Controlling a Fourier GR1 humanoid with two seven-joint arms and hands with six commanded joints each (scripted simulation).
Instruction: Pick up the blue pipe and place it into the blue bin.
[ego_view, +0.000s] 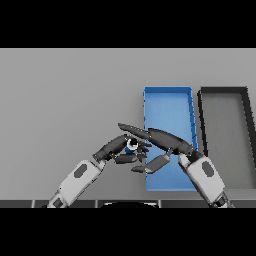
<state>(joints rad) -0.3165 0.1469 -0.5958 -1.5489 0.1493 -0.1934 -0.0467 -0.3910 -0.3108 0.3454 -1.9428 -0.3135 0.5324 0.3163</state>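
Note:
The blue pipe (131, 146) shows only as a small blue and white end, just left of the blue bin (167, 102) and near its left wall. My left hand (116, 145) comes in from the lower left, and its fingers curl round the pipe from below. My right hand (167, 141) reaches in from the lower right over the bin's near half. Its straight fingers stretch leftward above the pipe and the left hand, with the thumb spread below. Most of the pipe is hidden between the two hands.
A black bin (225, 100) stands right beside the blue bin at the right. Grey table (65, 100) spreads to the left and the back.

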